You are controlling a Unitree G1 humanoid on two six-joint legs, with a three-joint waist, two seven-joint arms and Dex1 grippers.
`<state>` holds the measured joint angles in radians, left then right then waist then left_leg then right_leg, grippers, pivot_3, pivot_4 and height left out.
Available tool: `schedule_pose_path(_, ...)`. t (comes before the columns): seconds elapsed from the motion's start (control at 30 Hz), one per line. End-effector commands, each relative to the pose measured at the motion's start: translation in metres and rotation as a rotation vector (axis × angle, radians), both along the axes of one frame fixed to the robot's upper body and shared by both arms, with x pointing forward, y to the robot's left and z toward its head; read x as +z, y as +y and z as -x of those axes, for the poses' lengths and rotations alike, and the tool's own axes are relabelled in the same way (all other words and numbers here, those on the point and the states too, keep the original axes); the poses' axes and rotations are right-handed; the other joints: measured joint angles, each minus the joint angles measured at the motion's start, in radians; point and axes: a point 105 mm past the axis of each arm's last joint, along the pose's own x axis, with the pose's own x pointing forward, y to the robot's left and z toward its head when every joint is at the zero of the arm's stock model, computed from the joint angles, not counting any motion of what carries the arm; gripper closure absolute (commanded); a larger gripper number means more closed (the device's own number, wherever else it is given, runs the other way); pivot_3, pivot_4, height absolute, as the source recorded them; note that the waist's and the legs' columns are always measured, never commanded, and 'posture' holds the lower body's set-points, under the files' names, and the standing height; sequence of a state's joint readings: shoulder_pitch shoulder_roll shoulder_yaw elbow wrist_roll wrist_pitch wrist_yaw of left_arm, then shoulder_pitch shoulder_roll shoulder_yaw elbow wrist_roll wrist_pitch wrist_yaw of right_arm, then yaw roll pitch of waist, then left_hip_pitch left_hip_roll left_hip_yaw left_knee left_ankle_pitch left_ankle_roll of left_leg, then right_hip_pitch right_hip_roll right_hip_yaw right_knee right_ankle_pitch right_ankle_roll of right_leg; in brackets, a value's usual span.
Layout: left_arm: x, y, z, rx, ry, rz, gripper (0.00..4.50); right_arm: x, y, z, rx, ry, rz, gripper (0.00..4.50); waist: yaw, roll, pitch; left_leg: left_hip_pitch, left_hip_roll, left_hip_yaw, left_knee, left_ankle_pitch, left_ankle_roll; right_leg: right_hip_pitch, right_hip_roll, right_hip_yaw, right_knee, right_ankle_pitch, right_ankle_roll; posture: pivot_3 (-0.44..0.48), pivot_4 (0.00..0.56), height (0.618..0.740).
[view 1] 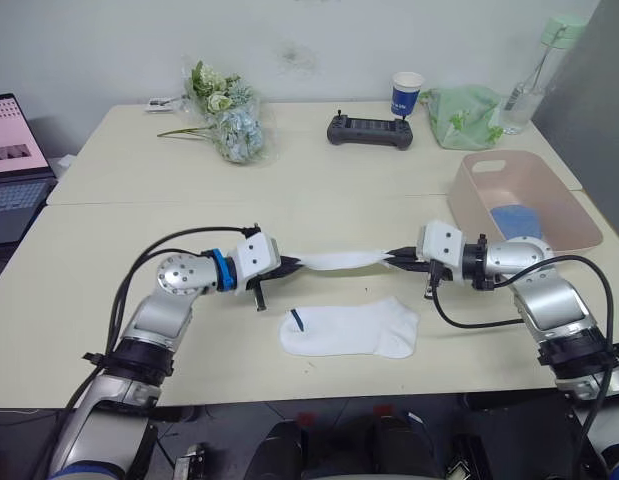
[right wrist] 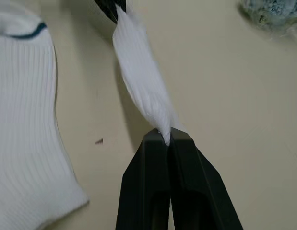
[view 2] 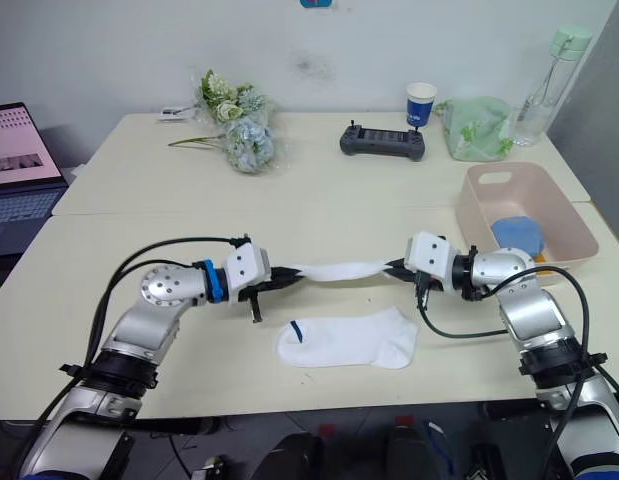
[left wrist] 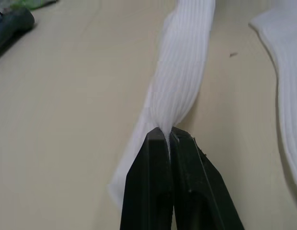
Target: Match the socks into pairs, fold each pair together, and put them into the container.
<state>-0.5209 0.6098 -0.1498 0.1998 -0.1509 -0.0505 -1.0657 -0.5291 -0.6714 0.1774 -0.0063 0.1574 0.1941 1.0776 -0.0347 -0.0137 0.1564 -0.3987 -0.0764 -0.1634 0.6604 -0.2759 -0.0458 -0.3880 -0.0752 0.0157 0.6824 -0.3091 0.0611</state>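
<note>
Now white sock stretches between left pincer and right pincer.

A taut sock spans between both end effectors, barring the way across; a flat sock lies just beneath; bare tabletop beyond; the tub walls the right.

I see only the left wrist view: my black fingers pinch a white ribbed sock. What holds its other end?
Observer: The right gripper pinches it; the white ribbed sock hangs stretched between it and the left gripper.
Operator: Where is the matching sock?
Observer: The second white knit sock lies flat on the table, nearer the robot.
Operator: Anything in the tub?
Observer: The pale pink plastic tub holds something light blue.
</note>
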Motion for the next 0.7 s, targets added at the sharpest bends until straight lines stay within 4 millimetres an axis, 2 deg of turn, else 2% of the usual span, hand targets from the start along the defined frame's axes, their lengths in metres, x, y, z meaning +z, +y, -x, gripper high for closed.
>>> schedule_pose_path(0.03,0.03,-0.01,0.023,-0.118,0.036,0.041,4.5,0.025,-0.001,0.017,0.057,0.048,-0.023,4.49,0.0,0.0,0.0,0.0,0.0,0.0,0.0,0.0,0.0,0.0,0.0,0.0,0.0,0.0,0.0,0.0,0.15,0.74)
schedule_pose_path(0.13,0.03,-0.01,0.049,-0.174,0.206,0.055,4.5,0.025,-0.002,0.04,0.109,0.166,-0.016,4.49,0.0,0.0,0.0,0.0,0.0,0.0,0.0,0.0,0.0,0.0,0.0,0.0,0.0,0.0,0.0,0.0,0.15,0.74)
schedule_pose_path(0.23,0.027,-0.006,0.083,-0.223,0.43,0.056,4.5,0.025,0.001,0.069,0.16,0.327,-0.038,4.49,-0.001,0.0,0.0,0.0,0.001,0.0,-0.001,-0.001,0.001,0.0,0.0,0.0,0.0,0.0,0.0,0.0,0.15,0.74)
schedule_pose_path(0.37,0.025,0.002,0.117,-0.27,0.635,0.013,4.5,0.028,0.005,0.108,0.232,0.535,-0.051,4.49,0.001,0.001,0.001,0.0,0.001,0.0,-0.001,-0.001,0.002,0.001,0.001,0.0,0.001,0.0,0.0,0.0,0.15,0.74)
schedule_pose_path(0.5,0.012,0.003,0.139,-0.294,0.801,0.0,4.5,0.009,0.004,0.144,0.272,0.741,-0.037,4.49,0.008,0.001,0.001,0.001,0.001,0.0,0.0,-0.004,0.007,0.003,0.001,-0.001,-0.002,0.0,0.0,0.0,0.15,0.74)
schedule_pose_path(0.57,-0.003,0.003,0.14,-0.263,0.848,-0.007,4.5,0.0,0.004,0.147,0.248,0.776,-0.044,4.49,0.008,0.001,0.001,0.001,0.001,0.0,0.0,-0.004,0.008,0.004,0.0,-0.001,-0.002,0.0,0.0,0.0,0.15,0.74)
schedule_pose_path(0.7,-0.029,0.0,0.131,-0.191,0.915,0.032,4.5,-0.019,0.001,0.127,0.148,0.742,-0.049,4.49,0.007,0.0,0.001,0.004,0.001,0.001,0.001,-0.005,0.009,0.006,0.0,0.0,-0.002,0.0,0.0,0.0,0.15,0.74)
